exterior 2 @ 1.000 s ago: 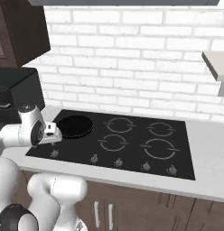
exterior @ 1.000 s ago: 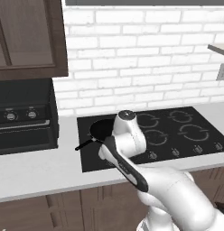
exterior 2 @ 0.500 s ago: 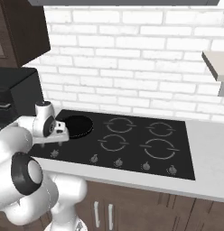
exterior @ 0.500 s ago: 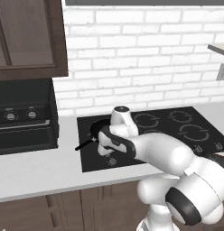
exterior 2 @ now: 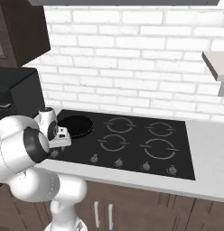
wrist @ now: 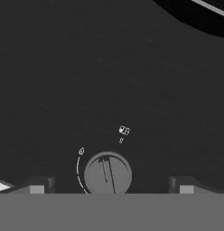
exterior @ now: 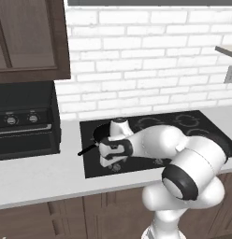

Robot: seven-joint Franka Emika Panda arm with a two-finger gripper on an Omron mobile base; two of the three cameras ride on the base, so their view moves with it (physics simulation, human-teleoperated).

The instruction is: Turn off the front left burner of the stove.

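Note:
The stove is a glossy black glass cooktop set in the pale counter, with grey ring marks and a row of small round knobs along its front. My gripper hangs low over the front left corner, pointing down. In the hand view the gripper is open. Its two fingertips stand wide apart on either side of one round grey knob, not touching it. The knob's ridge points roughly straight up in that view, beside a thin arc scale.
A black frying pan sits on the back left burner, its handle pointing toward the front left. A boxy black appliance with two dials stands on the counter to the left. Dark cupboards hang above it.
The arm's bulk has moved up and to the left in the left base view. The hand has dropped lower over the cooktop's front left corner.

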